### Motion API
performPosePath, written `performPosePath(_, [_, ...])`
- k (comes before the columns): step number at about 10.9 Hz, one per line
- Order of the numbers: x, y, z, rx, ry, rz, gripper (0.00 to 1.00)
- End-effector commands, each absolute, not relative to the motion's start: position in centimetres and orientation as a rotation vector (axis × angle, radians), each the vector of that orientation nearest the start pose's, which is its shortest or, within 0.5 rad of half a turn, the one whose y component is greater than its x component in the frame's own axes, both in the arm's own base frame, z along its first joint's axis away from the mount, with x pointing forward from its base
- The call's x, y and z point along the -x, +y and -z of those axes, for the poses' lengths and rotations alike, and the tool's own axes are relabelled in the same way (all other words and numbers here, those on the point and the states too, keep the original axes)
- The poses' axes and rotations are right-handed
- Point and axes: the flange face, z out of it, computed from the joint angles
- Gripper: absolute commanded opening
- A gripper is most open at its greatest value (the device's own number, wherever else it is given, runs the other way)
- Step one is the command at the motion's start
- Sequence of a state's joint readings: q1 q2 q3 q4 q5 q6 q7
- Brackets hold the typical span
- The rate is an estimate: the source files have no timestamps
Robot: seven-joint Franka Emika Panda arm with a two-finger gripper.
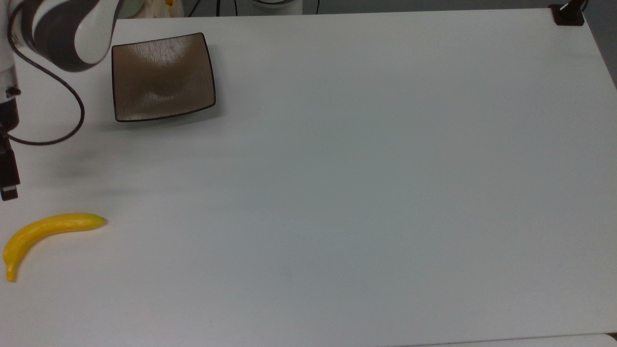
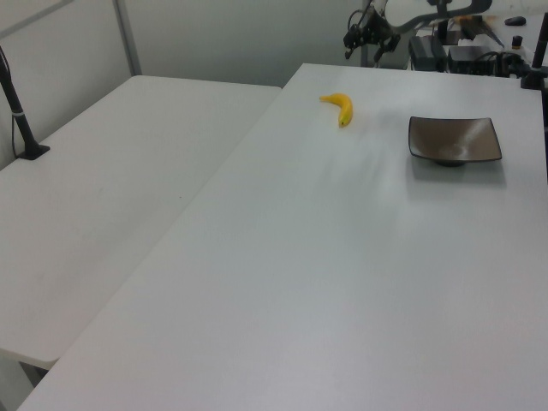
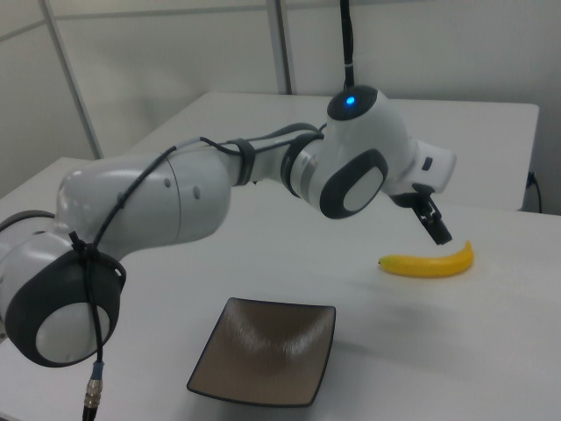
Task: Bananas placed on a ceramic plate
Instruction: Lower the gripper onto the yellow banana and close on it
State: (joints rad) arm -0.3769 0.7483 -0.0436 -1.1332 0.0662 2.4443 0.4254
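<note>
Yellow banana [image 1: 46, 234] lay on white table [image 1: 366, 183], lower left of top view. Brown ceramic plate [image 1: 162, 77] sat upper left, well apart. Gripper [image 3: 436, 226] hovered above banana; grip state unclear.

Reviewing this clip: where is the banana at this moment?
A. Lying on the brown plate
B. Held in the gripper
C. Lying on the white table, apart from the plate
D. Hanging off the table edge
C: the banana lies on the bare white table, well clear of the brown plate, and the gripper hangs above it without touching.
</note>
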Motion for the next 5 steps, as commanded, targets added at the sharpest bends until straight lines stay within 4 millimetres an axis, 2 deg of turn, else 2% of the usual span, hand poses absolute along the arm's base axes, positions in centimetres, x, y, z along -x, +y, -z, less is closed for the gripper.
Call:
performPosePath(1, [-74.4, -31.1, -40.0, 2.736, 1.24, 0.926, 1.0])
performPosePath(3, [-75.3, -30.0, -36.9, 2.788, 1.2, 0.898, 1.0])
performPosePath(5, [-76.2, -28.7, -34.2, 2.79, 1.149, 0.975, 1.0])
